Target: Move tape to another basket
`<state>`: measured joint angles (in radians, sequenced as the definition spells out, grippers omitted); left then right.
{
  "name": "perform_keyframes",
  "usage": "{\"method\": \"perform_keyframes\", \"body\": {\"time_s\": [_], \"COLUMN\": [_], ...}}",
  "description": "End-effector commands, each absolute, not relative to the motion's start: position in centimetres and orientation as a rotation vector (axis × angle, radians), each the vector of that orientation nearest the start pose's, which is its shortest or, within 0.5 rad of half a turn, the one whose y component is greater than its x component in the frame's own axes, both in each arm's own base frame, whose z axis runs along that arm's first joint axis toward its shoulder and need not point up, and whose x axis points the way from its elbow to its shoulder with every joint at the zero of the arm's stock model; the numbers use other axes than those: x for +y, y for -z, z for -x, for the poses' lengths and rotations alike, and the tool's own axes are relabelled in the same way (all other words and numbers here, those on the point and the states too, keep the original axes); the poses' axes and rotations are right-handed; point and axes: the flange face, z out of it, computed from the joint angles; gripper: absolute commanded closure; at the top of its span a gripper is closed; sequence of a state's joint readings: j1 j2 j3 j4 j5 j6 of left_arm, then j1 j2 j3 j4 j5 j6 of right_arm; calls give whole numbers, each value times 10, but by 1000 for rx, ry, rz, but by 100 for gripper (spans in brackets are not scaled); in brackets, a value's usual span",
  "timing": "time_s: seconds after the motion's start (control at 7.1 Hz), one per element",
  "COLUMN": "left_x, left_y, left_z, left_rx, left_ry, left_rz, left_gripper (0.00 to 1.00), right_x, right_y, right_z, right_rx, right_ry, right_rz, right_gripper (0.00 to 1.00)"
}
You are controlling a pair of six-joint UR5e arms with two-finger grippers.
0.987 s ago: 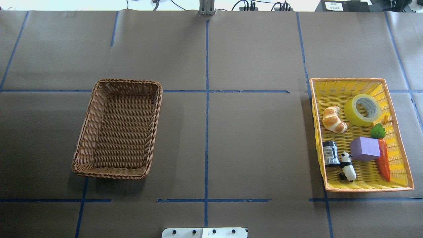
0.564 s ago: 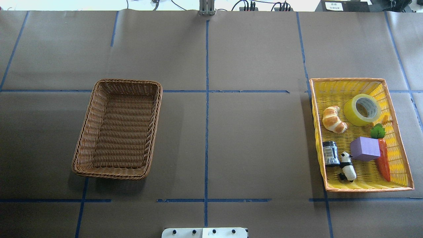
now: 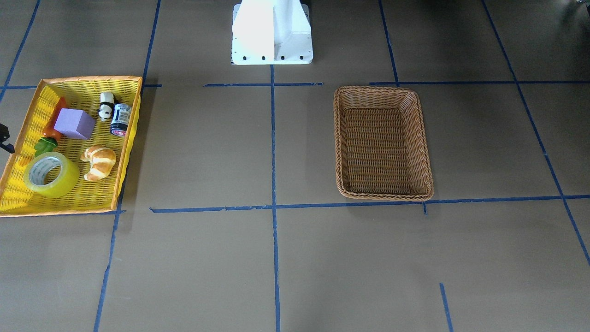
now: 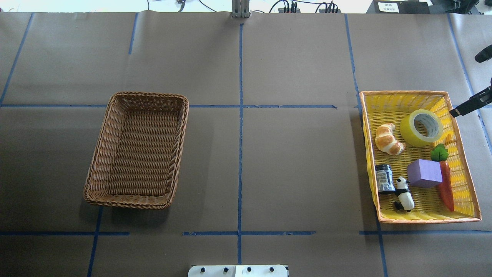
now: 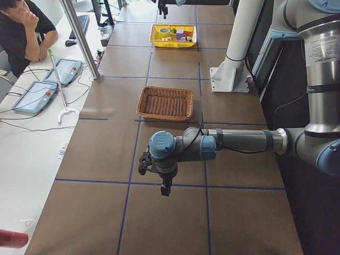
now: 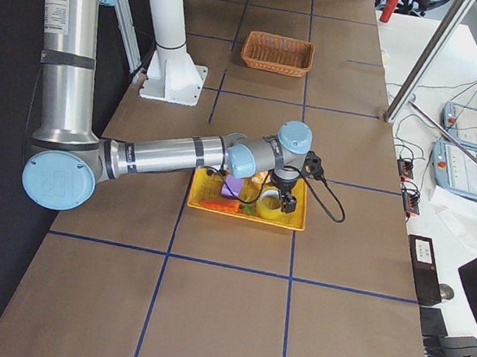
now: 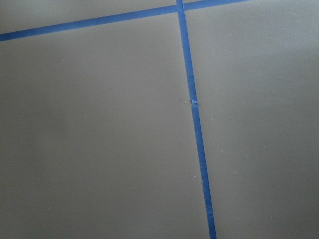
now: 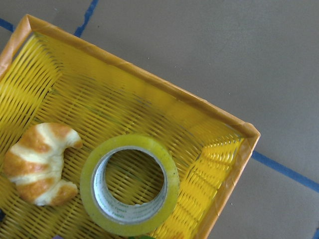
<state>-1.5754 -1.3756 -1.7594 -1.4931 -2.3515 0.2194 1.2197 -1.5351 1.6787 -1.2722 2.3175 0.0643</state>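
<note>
Right gripper (image 6: 287, 202) hangs over one end of the yellow basket (image 4: 403, 92); its wrist cam looks down on the tape (image 4: 408, 132) and a basket corner; opening: wide open.

Left gripper (image 5: 166, 187) is out over bare table, on the far side of the wicker basket (image 4: 140, 154) from the tape; opening can't be told; its wrist cam shows only brown paper and blue grid lines.

Tape sits in the yellow basket, hole roughly up and a bit tilted, near the corner; croissant (image 4: 389, 139) just beside it; carrot (image 4: 446, 184) leaf near; purple block (image 4: 424, 173), panda (image 4: 404, 194) and small can (image 4: 384, 177) at the other end.

Progress, my read: zero transfer so far; tape not gripped or lifted; wicker basket holds nothing; it sits well apart, across the table's centre line.

Left to do: descend, grip the tape, lift clear of the rim, carry across, release in the wicker basket; whether that takes a long reach or a hand-over to the left arm I can't say.
</note>
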Motion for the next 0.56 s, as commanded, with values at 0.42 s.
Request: {"method": "perform_keyframes", "body": {"time_s": [0.42], "left_x": [-402], "left_y": [-663], "left_z": [65], "left_rx": [786], "left_ry": [-169], "left_rz": [-3], "left_gripper": [0], "right_x": [-538], "right_y": [-571], "right_z": [184], "right_rx": [-780], "right_ry": [501], "right_rz": [-260], "right_gripper": [3]}}
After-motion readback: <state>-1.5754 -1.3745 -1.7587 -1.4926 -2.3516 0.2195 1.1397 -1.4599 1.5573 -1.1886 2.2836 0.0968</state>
